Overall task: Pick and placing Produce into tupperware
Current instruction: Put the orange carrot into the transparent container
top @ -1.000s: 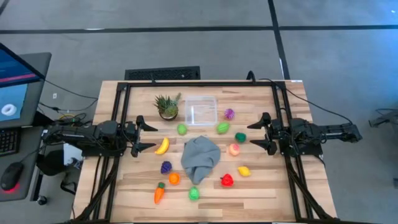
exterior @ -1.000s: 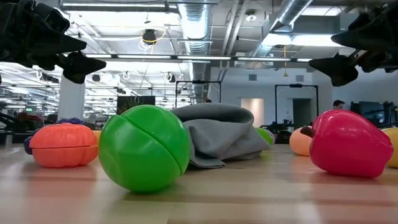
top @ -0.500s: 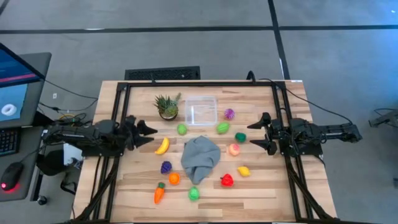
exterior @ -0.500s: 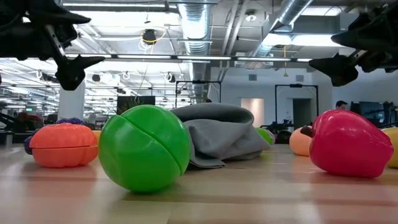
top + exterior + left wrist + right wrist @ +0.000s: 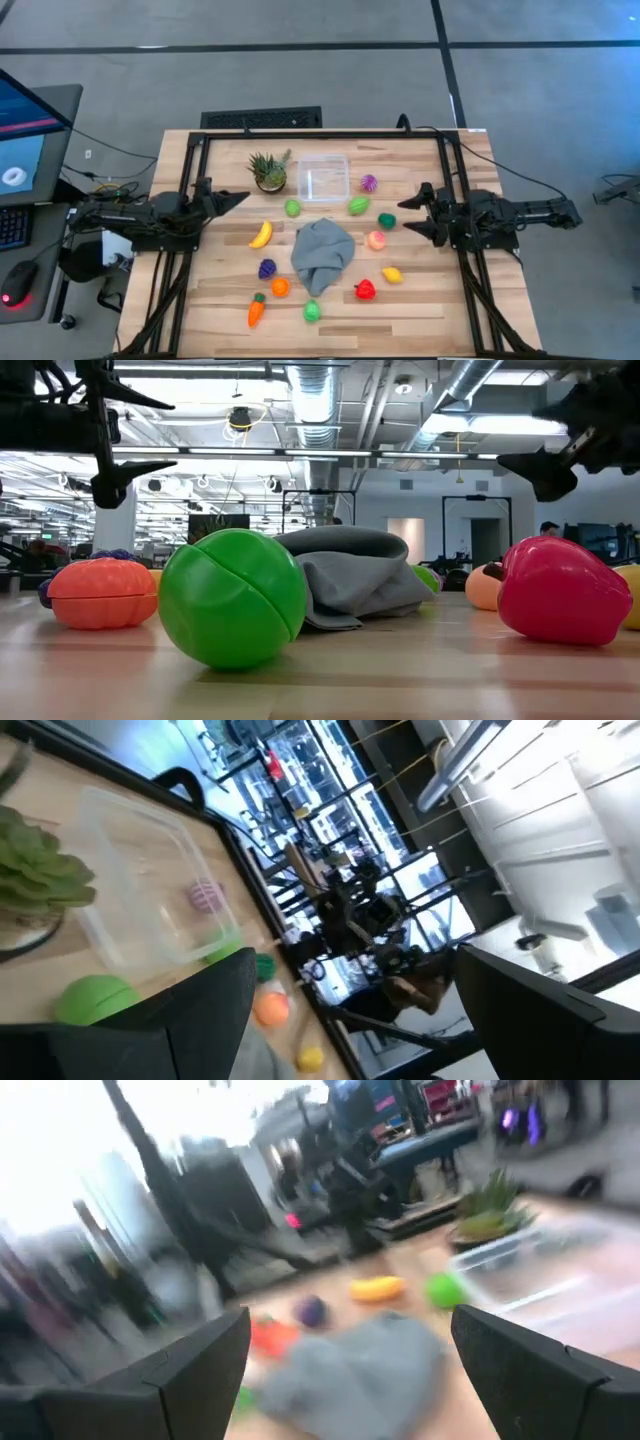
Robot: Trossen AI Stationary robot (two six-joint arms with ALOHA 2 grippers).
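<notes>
Plastic, hollow-looking and brightly glossed, the produce lies scattered over my worktop, and I judge every piece light, rigid and a bit slick, likely to roll or squirt out of a careless pinch. The banana is best taken across its narrow middle, the carrot across its thick upper half, and the round pieces, such as the green ball, squarely across the widest part. Nothing is in the tupperware yet; it stands near the far edge, just beside the potted plant, thin-walled and probably easy to shove aside. The grey cloth sits mid-worktop with fruit all round it. My left pincer hovers above the left side, fingers spread wide and holding nothing, pointing toward the plant and the container. My right pincer hangs over the right side, also spread and holding nothing, near the dark green piece and the peach-coloured one. Compared with a second ago, my left wrist has rolled and swung toward the far edge, so its fingers now stack one above the other, and my right pincer has rolled slightly; the produce has not shifted.
</notes>
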